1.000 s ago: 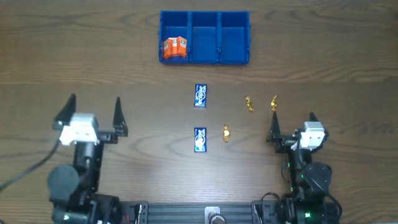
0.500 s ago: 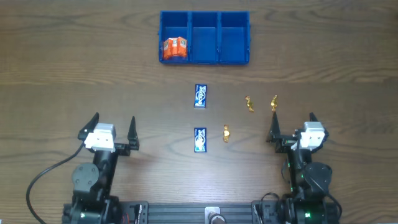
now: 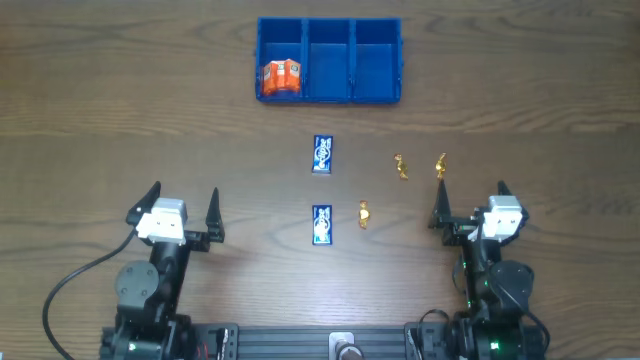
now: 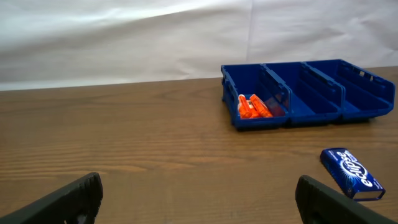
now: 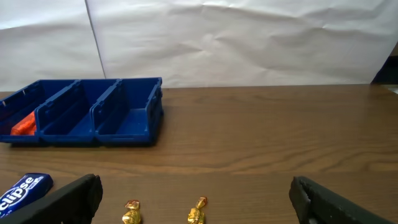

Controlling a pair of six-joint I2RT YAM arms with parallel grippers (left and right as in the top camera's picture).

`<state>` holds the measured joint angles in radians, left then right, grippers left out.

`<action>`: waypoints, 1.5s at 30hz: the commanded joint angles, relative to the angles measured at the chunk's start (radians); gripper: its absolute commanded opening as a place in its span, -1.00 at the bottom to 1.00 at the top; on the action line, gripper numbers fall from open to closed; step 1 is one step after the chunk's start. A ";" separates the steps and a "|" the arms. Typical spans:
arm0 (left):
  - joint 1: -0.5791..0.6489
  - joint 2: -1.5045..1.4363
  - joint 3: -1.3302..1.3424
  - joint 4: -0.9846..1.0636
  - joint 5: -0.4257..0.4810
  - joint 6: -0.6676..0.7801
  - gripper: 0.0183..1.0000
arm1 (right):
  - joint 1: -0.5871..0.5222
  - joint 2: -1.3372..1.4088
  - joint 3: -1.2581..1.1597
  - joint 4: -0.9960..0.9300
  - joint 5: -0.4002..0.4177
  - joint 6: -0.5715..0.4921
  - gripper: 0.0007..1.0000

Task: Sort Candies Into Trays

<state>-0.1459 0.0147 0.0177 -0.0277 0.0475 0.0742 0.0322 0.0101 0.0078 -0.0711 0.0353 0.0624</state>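
Wooden tabletop (image 3: 120,100) is holding a blue tray (image 3: 329,20) with orange candies (image 3: 282,76) in one end compartment; two blue packets (image 3: 322,154) and three gold candies (image 3: 400,166) are lying loose on its near side — light things, the stiff packets probably best pinched across their width, the foil likely slippery. Left gripper (image 3: 182,200) and right gripper (image 3: 470,200) are hovering spread and empty, farther from the tray than the candies; the top view is mapping every piece, while the wrist views are showing the tray's walls side-on.

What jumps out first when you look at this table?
The bright blue tray at the far side of the table, with orange candies in its left compartment. In front of it lie two blue packs and three gold candies, loose on the wood.
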 commanded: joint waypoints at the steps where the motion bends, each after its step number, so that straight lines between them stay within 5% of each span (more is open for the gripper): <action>1: 0.003 -0.010 -0.013 -0.048 0.001 -0.014 1.00 | 0.006 -0.006 0.000 -0.010 -0.004 -0.008 1.00; 15: 0.003 -0.010 -0.013 -0.048 0.001 -0.014 1.00 | 0.007 -0.006 0.000 -0.006 -0.014 -0.007 1.00; 21: 0.003 -0.010 -0.013 -0.048 0.001 -0.014 1.00 | 0.006 0.011 0.051 0.004 -0.023 0.186 1.00; 28: 0.003 -0.010 -0.013 -0.048 0.001 -0.014 1.00 | 0.006 0.261 0.399 -0.197 -0.209 0.197 1.00; 38: 0.003 -0.010 -0.013 -0.048 0.001 -0.014 1.00 | 0.014 0.842 0.985 -0.742 -0.514 0.196 1.00; 45: 0.003 -0.010 -0.013 -0.048 0.001 -0.014 0.99 | 0.233 1.192 1.139 -0.947 -0.533 0.205 1.00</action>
<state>-0.1459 0.0120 0.0193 -0.0315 0.0521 0.0708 0.1642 1.0958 1.1133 -0.9955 -0.4484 0.2562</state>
